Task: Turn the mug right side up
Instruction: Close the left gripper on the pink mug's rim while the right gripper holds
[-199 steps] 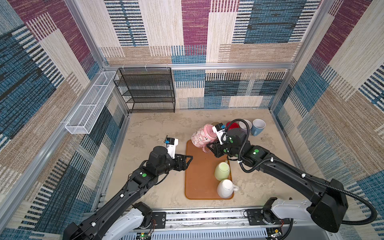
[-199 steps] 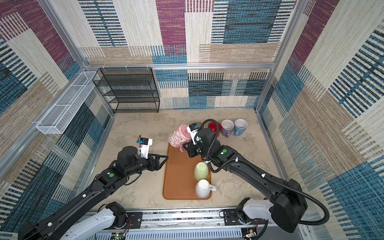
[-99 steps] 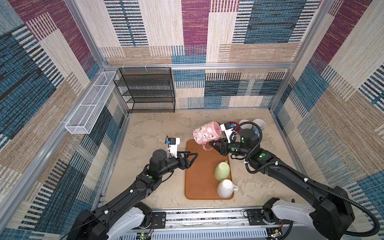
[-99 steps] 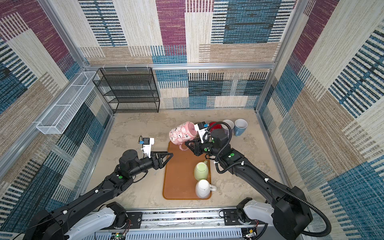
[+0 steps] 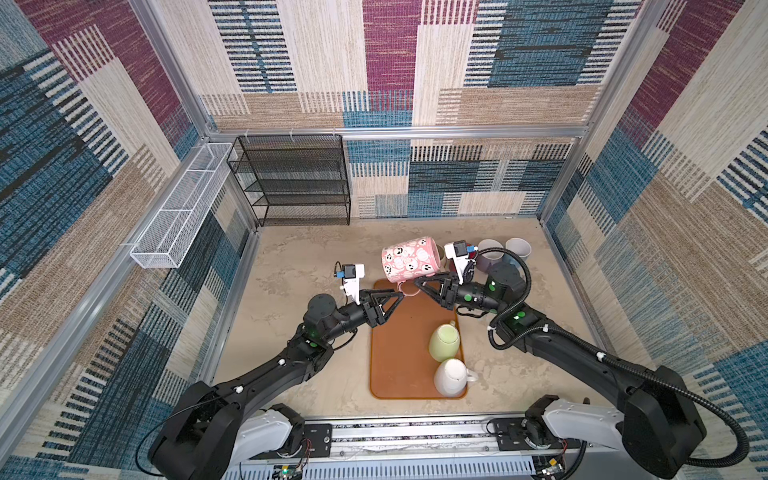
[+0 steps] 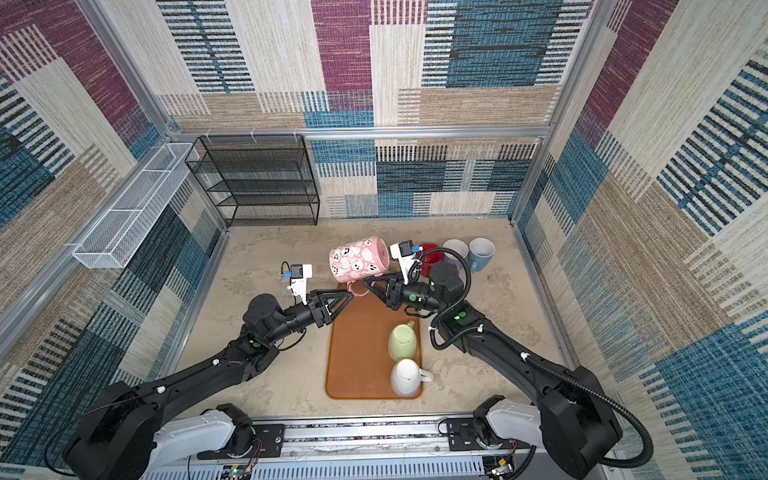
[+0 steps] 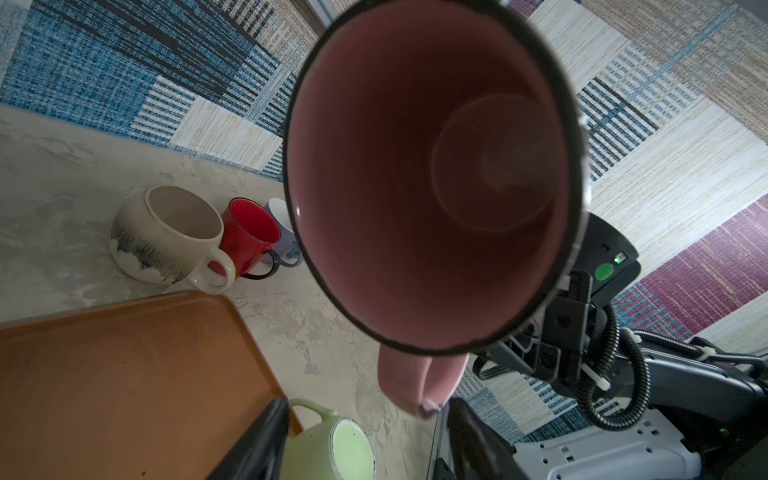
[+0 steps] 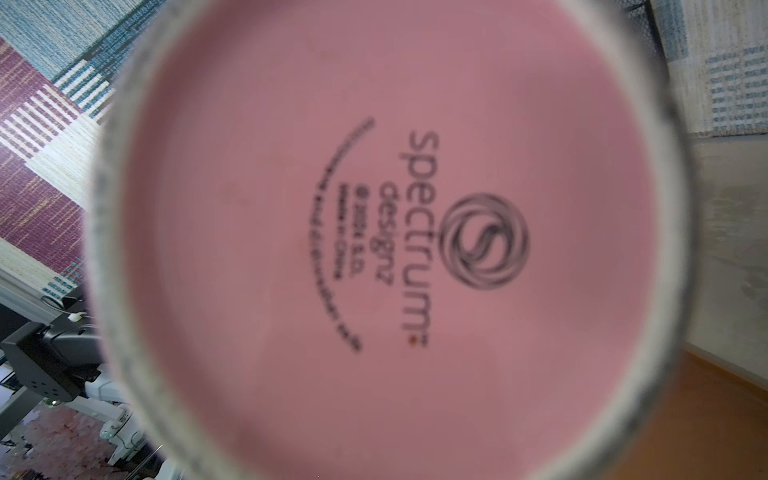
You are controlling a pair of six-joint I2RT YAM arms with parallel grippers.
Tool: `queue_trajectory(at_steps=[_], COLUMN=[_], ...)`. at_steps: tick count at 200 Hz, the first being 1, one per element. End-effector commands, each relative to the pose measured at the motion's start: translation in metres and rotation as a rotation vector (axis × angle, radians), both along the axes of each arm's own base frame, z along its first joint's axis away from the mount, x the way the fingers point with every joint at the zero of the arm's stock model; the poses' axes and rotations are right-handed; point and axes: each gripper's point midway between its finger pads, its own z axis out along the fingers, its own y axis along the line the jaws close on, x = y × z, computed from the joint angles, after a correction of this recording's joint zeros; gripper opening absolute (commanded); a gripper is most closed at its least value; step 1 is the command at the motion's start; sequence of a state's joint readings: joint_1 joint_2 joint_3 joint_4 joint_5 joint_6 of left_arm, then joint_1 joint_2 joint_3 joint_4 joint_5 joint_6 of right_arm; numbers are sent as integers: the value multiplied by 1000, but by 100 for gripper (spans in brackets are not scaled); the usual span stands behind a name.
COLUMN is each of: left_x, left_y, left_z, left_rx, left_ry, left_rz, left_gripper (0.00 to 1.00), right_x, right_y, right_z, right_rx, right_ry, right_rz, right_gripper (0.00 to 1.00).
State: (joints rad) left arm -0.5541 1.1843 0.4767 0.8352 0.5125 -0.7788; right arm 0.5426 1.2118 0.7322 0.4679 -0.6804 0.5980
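The pink mug with white ghost faces hangs on its side above the far end of the tray, seen in both top views. My right gripper is shut on its handle from the right. My left gripper is open, its tips right at the handle from the left. In the left wrist view the mug's mouth faces the camera, and the handle ends beside one finger. The mug's printed base fills the right wrist view and hides the right jaws.
An orange tray carries a green mug and a white mug. Cream, red, lilac and blue mugs stand upright at the back right. A black wire rack and a white basket are at the back left.
The right gripper has swung the mug from tilted mouth-down to lying on its side, a little higher. The left gripper has reached in to the handle, its jaws narrowing.
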Motion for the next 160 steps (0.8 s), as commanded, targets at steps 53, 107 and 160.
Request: queue_trajectory(at_steps=[53,107,160], left_x=[3,7,9], left_y=[-7,-13,-15], left_z=[34,39,40], left_rx=[-99,-129,-138], left_ry=[-87,-90,-85], left_rz=[-33,-59,-69], left_gripper=[57,45,25], right_x=[-13,-13,-12], right_y=[6,9,13], right_z=[32,22,12], right_rx=[140,158,158], right_ry=[-114,-86,-64], right_rz=[95,126,148], right_gripper=[0,0,0])
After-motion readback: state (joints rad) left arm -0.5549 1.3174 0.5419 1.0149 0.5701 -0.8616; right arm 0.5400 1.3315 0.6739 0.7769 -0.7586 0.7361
